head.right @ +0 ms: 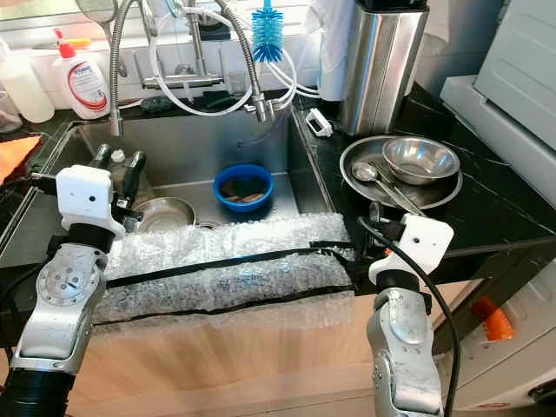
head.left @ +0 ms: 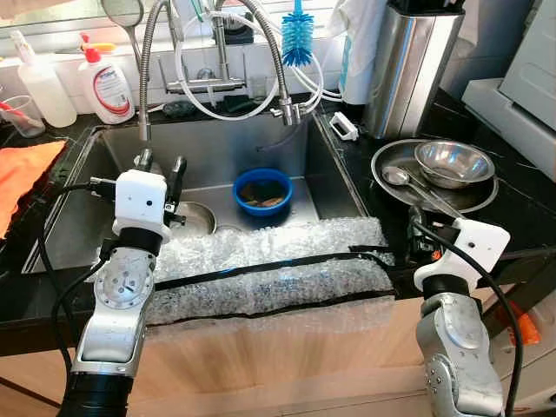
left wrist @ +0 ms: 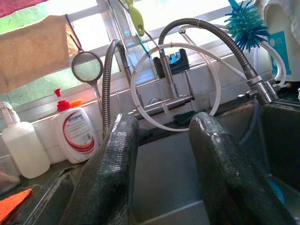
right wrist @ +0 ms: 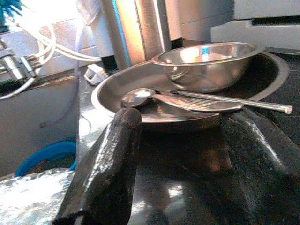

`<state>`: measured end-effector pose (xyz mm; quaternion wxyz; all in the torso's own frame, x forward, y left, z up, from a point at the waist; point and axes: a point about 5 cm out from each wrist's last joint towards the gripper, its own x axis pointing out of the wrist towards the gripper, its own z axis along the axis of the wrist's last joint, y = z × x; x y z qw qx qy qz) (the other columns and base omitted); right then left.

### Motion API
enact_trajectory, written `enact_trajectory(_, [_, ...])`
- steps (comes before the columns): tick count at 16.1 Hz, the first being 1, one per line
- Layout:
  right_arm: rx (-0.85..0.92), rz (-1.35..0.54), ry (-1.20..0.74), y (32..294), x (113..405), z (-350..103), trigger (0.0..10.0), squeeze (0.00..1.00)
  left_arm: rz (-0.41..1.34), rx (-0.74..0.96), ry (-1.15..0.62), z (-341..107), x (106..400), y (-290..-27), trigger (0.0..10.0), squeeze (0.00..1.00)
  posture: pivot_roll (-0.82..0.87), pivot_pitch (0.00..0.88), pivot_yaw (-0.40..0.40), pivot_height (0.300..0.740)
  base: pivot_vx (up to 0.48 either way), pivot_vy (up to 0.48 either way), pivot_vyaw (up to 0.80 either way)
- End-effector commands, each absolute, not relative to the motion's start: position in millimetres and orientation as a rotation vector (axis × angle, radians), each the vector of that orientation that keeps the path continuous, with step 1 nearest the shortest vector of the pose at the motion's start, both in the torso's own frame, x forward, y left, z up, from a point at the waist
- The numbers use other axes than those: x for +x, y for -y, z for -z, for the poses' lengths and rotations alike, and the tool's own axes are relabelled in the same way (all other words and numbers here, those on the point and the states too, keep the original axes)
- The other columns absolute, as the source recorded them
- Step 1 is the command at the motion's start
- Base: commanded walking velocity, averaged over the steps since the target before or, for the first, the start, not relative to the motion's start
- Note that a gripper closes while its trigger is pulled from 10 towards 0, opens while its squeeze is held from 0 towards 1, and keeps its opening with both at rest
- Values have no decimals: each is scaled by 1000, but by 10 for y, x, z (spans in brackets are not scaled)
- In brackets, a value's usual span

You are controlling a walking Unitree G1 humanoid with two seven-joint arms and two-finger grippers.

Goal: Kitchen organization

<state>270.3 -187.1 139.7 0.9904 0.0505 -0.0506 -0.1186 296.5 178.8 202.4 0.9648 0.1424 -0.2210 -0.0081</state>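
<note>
Left gripper (head.left: 160,165) raised over left half of steel sink (head.left: 334,178), fingers spread, nothing held. Right gripper (right wrist: 187,140) low over black counter (head.left: 521,204) just short of steel plate (head.left: 389,159), fingers spread, empty. Plate carries steel bowl (head.left: 453,162) and spoon (head.left: 398,177). Blue bowl (head.left: 262,190) sits in sink basin. Bubble wrap (head.left: 269,269) covers sink's front edge.
</note>
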Motion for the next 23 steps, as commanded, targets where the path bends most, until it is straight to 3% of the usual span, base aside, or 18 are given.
enact_trajectory(1, [109, 280, 93, 1921, 2689, -1373, 10000, 0, 24, 310, 456, -2045, 2984, -1765, 10000, 0, -75, 0, 18, 740, 0, 0, 0])
enact_trajectory(11, [152, 295, 26, 1917, 2702, -1277, 10000, 0, 33, 329, 461, -2048, 2983, -1739, 10000, 0, -72, 0, 16, 740, 0, 0, 0])
enact_trajectory(23, [160, 208, 101, 1819, 2749, -1412, 10000, 0, 21, 331, 471, -2063, 2971, -1742, 10000, 0, -71, 0, 13, 740, 0, 0, 0])
